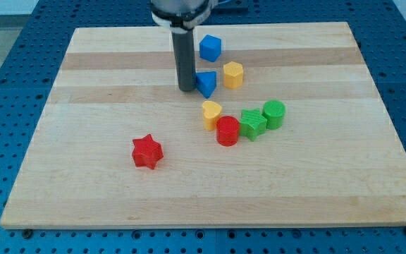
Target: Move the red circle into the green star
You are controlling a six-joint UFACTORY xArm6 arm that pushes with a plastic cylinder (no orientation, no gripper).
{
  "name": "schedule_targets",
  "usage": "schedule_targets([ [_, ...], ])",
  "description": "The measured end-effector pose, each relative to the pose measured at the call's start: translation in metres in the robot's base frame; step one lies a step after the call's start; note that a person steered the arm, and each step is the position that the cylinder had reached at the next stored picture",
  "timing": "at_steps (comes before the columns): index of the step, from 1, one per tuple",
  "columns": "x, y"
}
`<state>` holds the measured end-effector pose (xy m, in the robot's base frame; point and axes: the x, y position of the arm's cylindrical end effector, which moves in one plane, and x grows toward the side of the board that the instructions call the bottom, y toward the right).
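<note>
The red circle (228, 131) sits right of the board's middle, touching the green star (252, 123) on its right. A yellow heart (211, 113) touches the red circle at its upper left. My tip (187, 87) is above and left of them, right beside the left side of a blue triangle (206, 82), well apart from the red circle.
A green cylinder (274, 113) stands right next to the green star. A yellow hexagon (233, 74) and a blue cube (210, 48) lie near the view's top. A red star (146, 152) lies lower left. The wooden board (83, 176) ends in blue pegboard all round.
</note>
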<state>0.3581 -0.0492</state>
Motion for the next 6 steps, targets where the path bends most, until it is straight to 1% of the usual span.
schedule_targets([
  [1,0.008,-0.011],
  [2,0.076,-0.022],
  [3,0.147,-0.011],
  [4,0.136,0.038],
  [6,0.130,0.047],
])
